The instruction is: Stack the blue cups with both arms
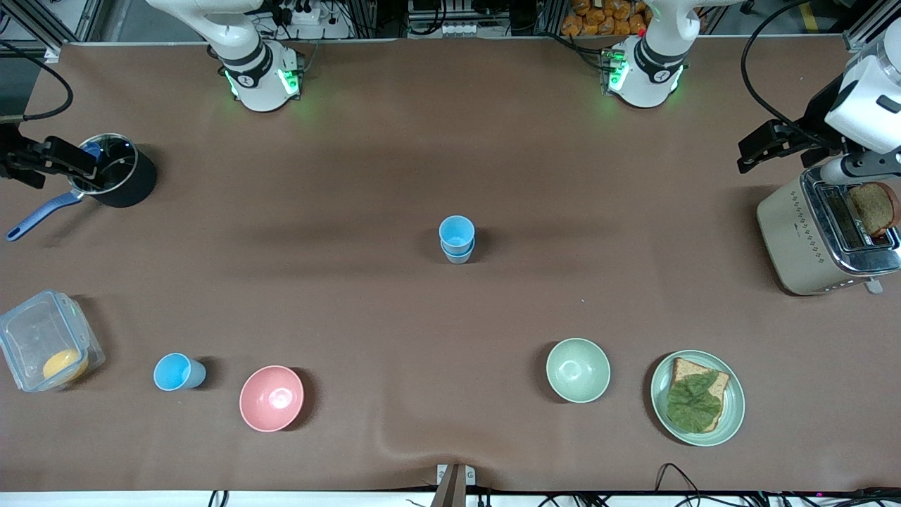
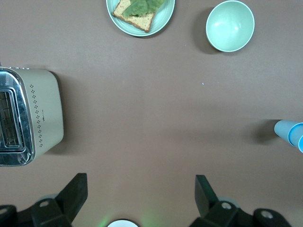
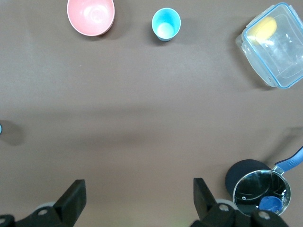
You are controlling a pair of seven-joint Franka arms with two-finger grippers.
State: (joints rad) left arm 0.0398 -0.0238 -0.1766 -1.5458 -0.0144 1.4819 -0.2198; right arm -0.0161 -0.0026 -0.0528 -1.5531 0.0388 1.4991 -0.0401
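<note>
Two blue cups stand nested in the middle of the table: a sky blue cup (image 1: 457, 231) sits inside a paler greyish blue cup (image 1: 459, 255). This stack also shows at the edge of the left wrist view (image 2: 289, 135). A third blue cup (image 1: 179, 372) (image 3: 165, 23) stands alone near the front camera, beside the pink bowl (image 1: 271, 398). My left gripper (image 1: 750, 155) (image 2: 141, 189) is open and empty, up beside the toaster (image 1: 820, 236). My right gripper (image 1: 77, 163) (image 3: 138, 191) is open and empty, up by the black pot (image 1: 116, 179). Both arms wait.
A pale green bowl (image 1: 578, 370) and a green plate (image 1: 732, 415) with bread and a leaf stand near the front camera. The toaster holds a bread slice (image 1: 873, 208). A clear lidded box (image 1: 46, 338) with something yellow inside stands at the right arm's end.
</note>
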